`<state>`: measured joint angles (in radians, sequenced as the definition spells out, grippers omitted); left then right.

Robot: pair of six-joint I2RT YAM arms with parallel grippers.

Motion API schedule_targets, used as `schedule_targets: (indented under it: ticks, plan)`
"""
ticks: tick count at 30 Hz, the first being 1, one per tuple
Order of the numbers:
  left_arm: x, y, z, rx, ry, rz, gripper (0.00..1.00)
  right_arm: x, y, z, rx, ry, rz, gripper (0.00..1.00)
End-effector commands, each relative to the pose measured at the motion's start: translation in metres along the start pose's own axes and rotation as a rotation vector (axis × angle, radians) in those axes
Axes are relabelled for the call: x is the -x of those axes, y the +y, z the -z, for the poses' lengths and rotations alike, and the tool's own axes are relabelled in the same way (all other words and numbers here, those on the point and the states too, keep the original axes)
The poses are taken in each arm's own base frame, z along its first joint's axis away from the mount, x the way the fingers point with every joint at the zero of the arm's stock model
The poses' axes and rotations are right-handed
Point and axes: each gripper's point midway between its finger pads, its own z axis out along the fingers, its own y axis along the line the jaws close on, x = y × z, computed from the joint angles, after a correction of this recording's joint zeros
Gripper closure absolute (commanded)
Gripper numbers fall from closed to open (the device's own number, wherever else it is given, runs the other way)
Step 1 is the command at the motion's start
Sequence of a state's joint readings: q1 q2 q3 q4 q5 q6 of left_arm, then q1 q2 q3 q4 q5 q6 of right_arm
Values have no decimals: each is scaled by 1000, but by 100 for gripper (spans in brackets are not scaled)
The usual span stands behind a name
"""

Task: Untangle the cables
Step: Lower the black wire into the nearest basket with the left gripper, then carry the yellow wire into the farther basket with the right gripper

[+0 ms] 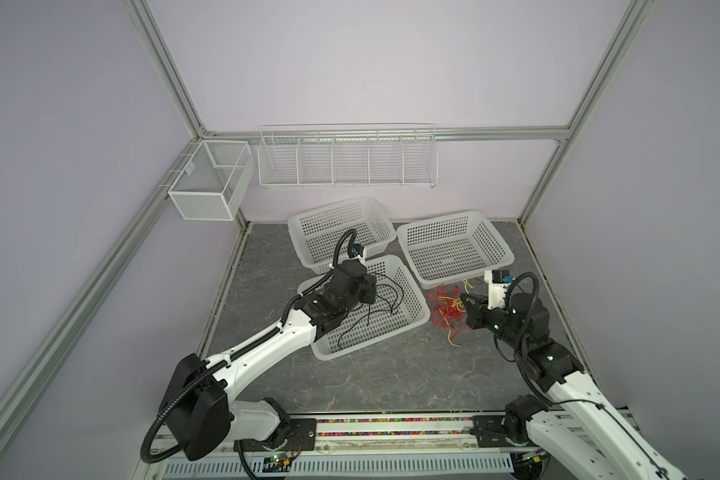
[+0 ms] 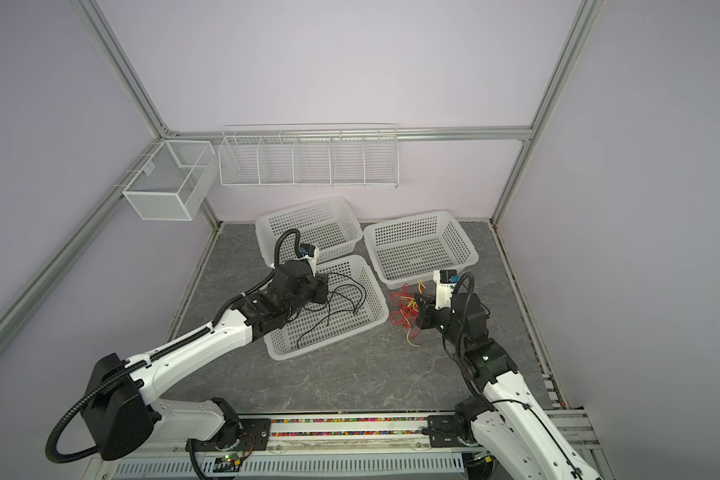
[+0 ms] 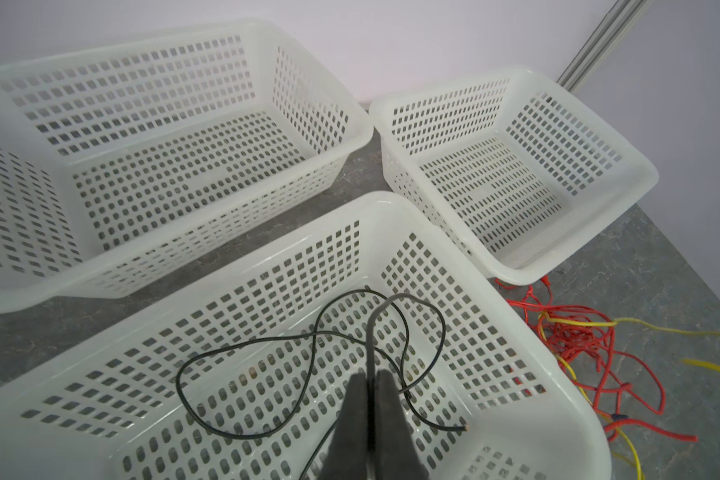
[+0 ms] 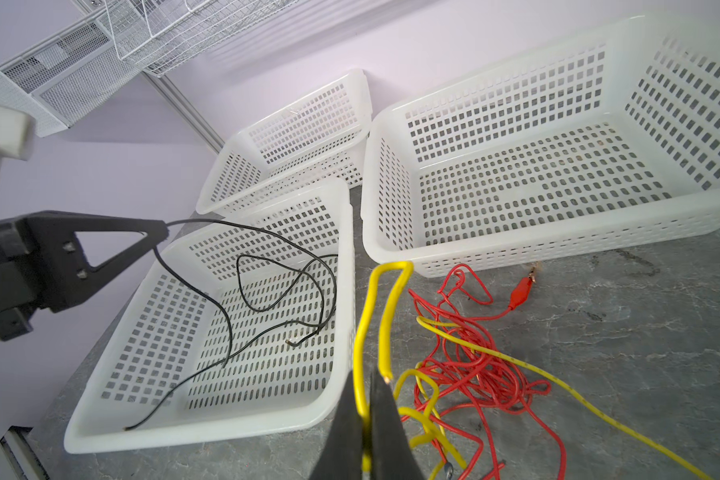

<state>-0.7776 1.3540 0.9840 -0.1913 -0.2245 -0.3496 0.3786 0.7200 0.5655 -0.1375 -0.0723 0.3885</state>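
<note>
Cannot make out a single word, brand, number or sign in any view. Closest to a label: a small pale tag (image 1: 190, 168) hanging on the rim of the wire-mesh bin (image 1: 208, 203), too small to read. Likewise a dark marking on the white camera mount (image 2: 442, 291) at the right wrist, blurred past reading.

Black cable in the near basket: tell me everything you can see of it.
The black cable is string-thin, dark-sheathed and limp, one end showing a bare metal tip. It lies in loose crossing loops on the floor of the white perforated basket nearest the robot. The left gripper, shut on it, holds one stretch up, strands hanging from it. One wire or two, I cannot tell. It lies apart from the red and yellow tangle.
</note>
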Motion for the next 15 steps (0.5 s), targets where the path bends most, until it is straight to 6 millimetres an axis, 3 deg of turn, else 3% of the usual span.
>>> schedule_targets:
  ticks: [1,6,9,11,15]
  plan:
    - [-18,-4,-13,-36,57,57,100,7,2,-6,10,-18,8,94]
    - [-38,-6,-35,-30,133,75,100,19,-11,-18,-77,-31,0,94]
    - [-44,-9,-44,-25,183,79,99,32,-7,-27,-72,-50,17,94]
    - [-48,-10,-49,-11,220,75,76,42,-3,-34,-64,-66,26,94]
    - [-53,-13,-55,-19,253,63,63,60,1,-51,-55,-82,48,94]
